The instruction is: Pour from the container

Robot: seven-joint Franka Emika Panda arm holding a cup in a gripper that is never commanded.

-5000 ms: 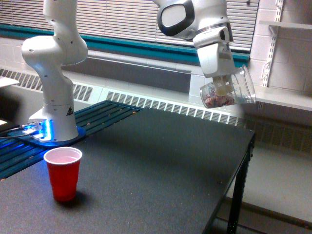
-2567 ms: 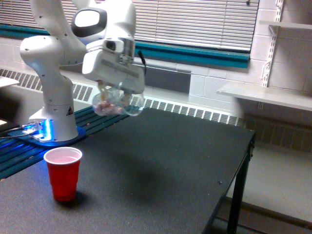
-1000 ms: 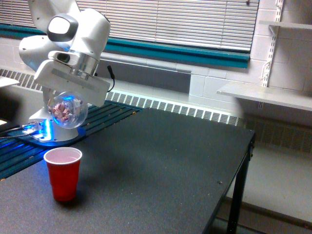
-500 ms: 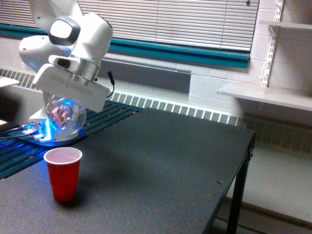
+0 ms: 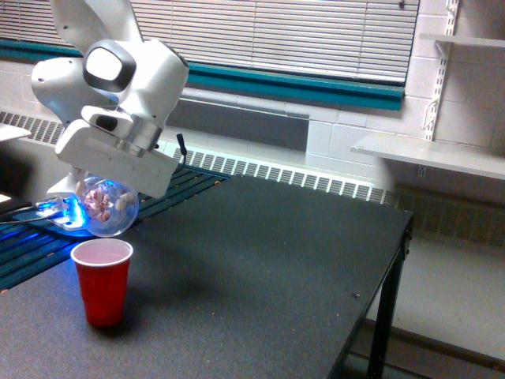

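One camera is all I have, so everything comes from the exterior view. Biggest thing in shot is the table (image 5: 260, 260), a dark top running off the bottom and the left edge, with one leg showing on the exterior view's right. Behind it I see the blinds (image 5: 316, 31), cut off at the top, and a shelf (image 5: 430, 154) on the wall at the exterior view's right, running out of frame.

Next, the arm (image 5: 118, 87): white, bent over the table's left part, its upper link clipped by the top edge. Its base is mostly behind the wrist, with a blue glow beside it.

Now the gripper (image 5: 106, 189). I can't see the fingers cleanly; the white hand body covers them from this angle, so I can't read the gap between them. What I can see is the tumbler (image 5: 106, 207) hanging right under that hand and carried off the table, so the grip is closed on it. It's tipped well over and looks like a round clear bubble, with its rim and mouth hard to make out. Pinkish-white pieces (image 5: 99, 199) sit inside, blurred together, uncountable.

Just below, upright on the table, stands the red cup (image 5: 102, 280). Tumbler and cup are apart, a small gap between them. The cup's inside looks pale pink; I can't tell what's in it.
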